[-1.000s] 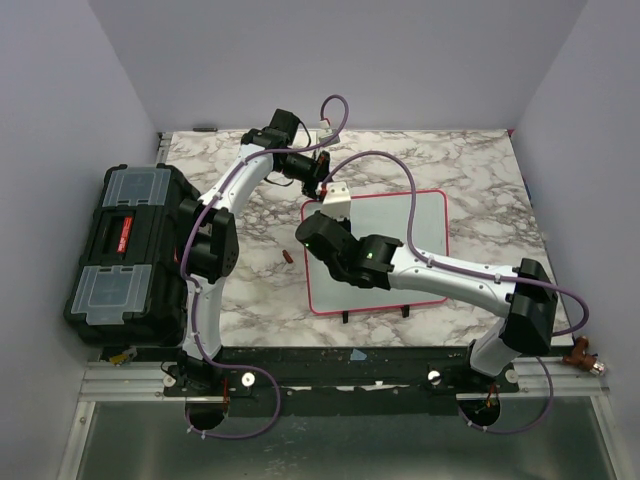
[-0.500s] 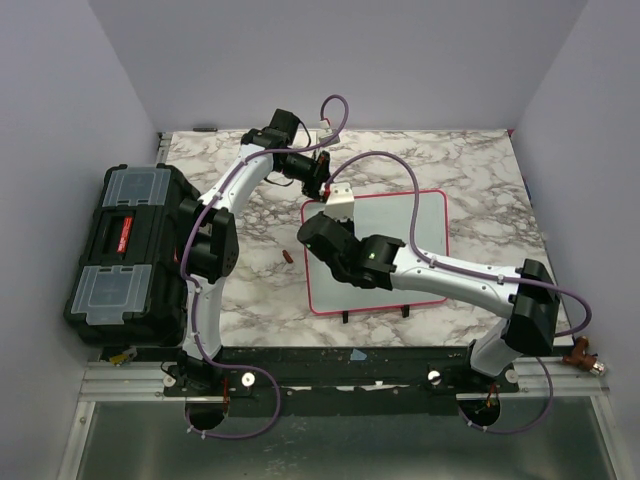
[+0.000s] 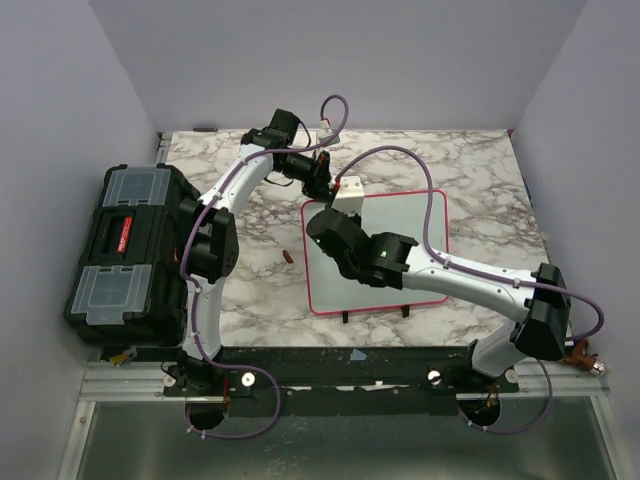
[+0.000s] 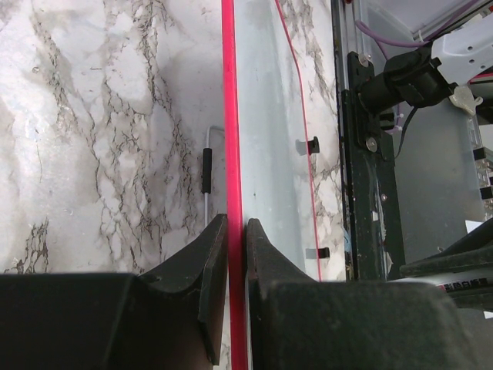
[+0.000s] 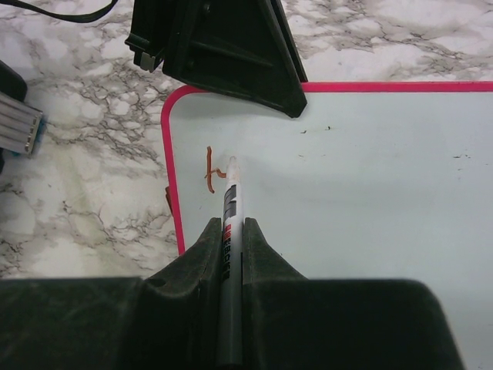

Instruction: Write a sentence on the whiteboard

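**Operator:** What am I holding on the left?

**Spotter:** Your left gripper (image 4: 236, 223) is pinching the pink-red frame (image 4: 228, 92) of the whiteboard (image 4: 266, 154). You have one black finger (image 4: 202, 262) on each side of it, jaws nearly together.

**Operator:** And ahead of the hand?

**Spotter:** The frame runs straight away from your grip. To its right lies the glossy board, with two small black feet (image 4: 312, 144) at its opposite edge. To the left is the marble table (image 4: 100, 139), where a thin white rod with a black sleeve (image 4: 207, 171) lies just beside the frame.
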Controlling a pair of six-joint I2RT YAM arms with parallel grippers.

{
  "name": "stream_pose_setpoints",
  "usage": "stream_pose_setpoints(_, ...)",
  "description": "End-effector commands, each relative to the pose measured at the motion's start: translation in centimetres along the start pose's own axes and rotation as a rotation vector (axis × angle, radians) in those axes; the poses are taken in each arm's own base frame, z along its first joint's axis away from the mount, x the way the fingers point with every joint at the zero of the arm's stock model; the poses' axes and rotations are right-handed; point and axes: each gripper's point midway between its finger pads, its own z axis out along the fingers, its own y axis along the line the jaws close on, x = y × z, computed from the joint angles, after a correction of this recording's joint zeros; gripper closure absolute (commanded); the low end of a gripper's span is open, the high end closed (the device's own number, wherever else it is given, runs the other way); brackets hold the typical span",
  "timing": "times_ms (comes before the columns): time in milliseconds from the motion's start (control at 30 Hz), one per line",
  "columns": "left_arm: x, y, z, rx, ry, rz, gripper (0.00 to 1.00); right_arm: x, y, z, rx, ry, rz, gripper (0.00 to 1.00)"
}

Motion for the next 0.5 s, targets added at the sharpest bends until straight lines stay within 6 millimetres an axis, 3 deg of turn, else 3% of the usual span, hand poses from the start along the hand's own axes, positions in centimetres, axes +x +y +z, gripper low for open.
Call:
stream_pose_setpoints(0,-1.7,-2.2,-0.6,0.036,-0.037,0.087,1.0,-0.8,0.0,0.9,0.037,-0.027,0.018,0.99)
stream_pose_setpoints(467,-1.6,-2.3,-0.6,0.043,-0.038,0.085,1.0,-0.7,-0.2,2.7,0.052,-0.017,0.004,0.99)
